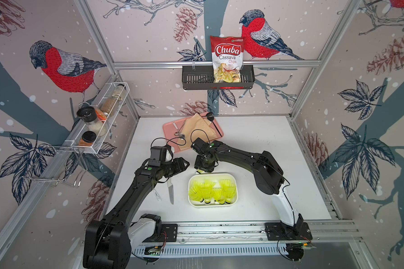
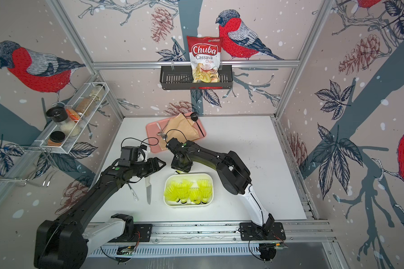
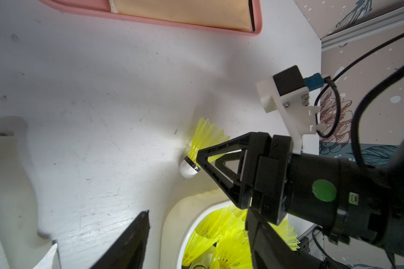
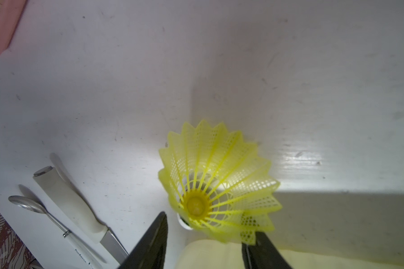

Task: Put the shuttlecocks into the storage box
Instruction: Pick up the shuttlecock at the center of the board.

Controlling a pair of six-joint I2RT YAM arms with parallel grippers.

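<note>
The right gripper [image 4: 207, 229] straddles a shuttlecock [image 4: 219, 174] beside the storage box [image 1: 210, 205], pinch unclear; the flimsy skirt may slip and miss it.

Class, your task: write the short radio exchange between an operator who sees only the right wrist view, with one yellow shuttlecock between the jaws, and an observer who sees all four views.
Operator: I see only a strip of the box rim. Is anything inside it yet?
Observer: Yes. In both top views the storage box already holds a bunch of shuttlecocks.
Operator: Where is the other arm?
Observer: In both top views the left gripper hovers close beside the right gripper, its jaws open and holding nothing.
</note>
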